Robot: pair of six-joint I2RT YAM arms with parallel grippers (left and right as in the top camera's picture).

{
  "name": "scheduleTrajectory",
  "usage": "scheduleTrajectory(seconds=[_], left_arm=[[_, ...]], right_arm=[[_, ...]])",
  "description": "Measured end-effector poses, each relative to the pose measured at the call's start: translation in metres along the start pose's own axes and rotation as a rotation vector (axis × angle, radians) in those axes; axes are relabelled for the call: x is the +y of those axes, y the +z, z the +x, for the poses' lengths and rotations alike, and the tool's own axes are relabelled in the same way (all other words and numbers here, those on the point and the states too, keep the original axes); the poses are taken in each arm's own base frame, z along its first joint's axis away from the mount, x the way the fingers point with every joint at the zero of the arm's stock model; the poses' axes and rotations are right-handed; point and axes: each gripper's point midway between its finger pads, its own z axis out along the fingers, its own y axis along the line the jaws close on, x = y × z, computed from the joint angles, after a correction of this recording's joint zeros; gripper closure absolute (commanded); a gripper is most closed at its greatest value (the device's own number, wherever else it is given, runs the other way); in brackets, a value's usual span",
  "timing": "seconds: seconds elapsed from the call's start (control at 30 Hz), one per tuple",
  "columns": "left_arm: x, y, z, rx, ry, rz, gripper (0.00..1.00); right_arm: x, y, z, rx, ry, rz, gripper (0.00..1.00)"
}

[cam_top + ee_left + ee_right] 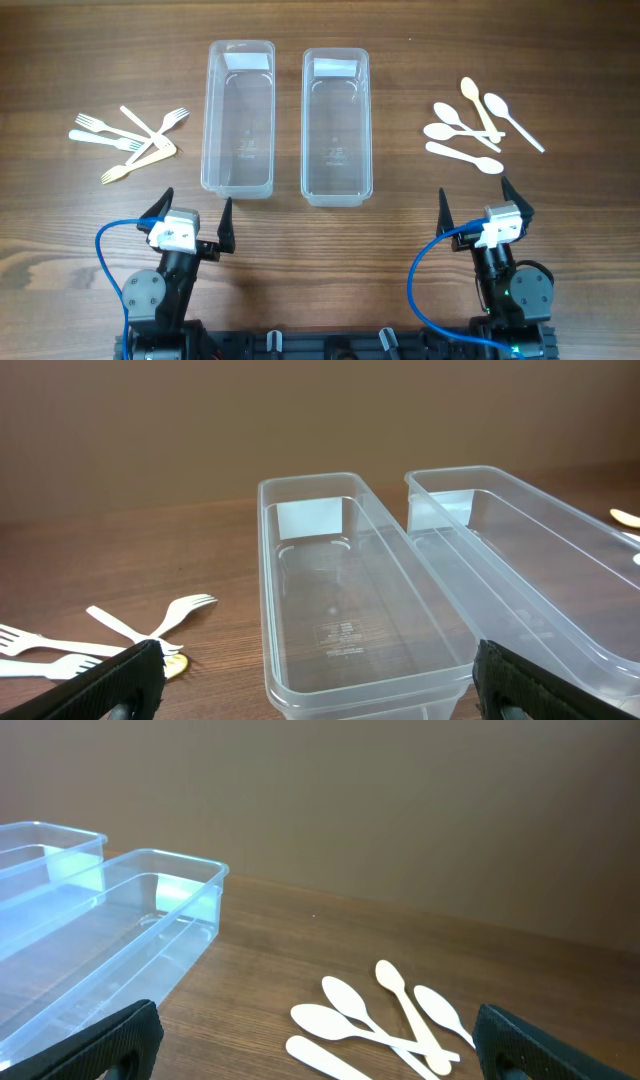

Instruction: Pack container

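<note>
Two clear plastic containers stand side by side at mid table, the left one [239, 115] and the right one [335, 122]; both look empty. Several white and cream forks [130, 140] lie in a loose pile at the left. Several white and cream spoons [475, 125] lie at the right. My left gripper [196, 214] is open and empty, near the front end of the left container [345, 600]. My right gripper [477, 205] is open and empty, in front of the spoons [385, 1020].
The wooden table [320, 215] runs past both piles. The forks [110, 645] show at the left of the left wrist view. The right container [110, 940] shows at the left of the right wrist view.
</note>
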Motion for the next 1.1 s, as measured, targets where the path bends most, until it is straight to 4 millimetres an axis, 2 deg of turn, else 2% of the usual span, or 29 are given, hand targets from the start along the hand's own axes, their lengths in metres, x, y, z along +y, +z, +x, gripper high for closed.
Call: scheduleTrajectory(seconds=[0.03, 0.13, 0.27, 1.1], left_arm=[[0.000, 0.000, 0.000, 0.000, 0.000, 0.000, 0.00], [0.000, 0.000, 0.000, 0.000, 0.000, 0.000, 0.00], [0.000, 0.000, 0.000, 0.000, 0.000, 0.000, 0.00], [0.000, 0.000, 0.000, 0.000, 0.000, 0.000, 0.00]], right_arm=[[0.000, 0.000, 0.000, 0.000, 0.000, 0.000, 0.00], [-0.020, -0.003, 0.018, 0.078, 0.245, 0.125, 0.00], [-0.033, -0.005, 0.019, 0.064, 0.395, 0.208, 0.00], [-0.036, -0.006, 0.019, 0.059, 0.423, 0.227, 0.00]])
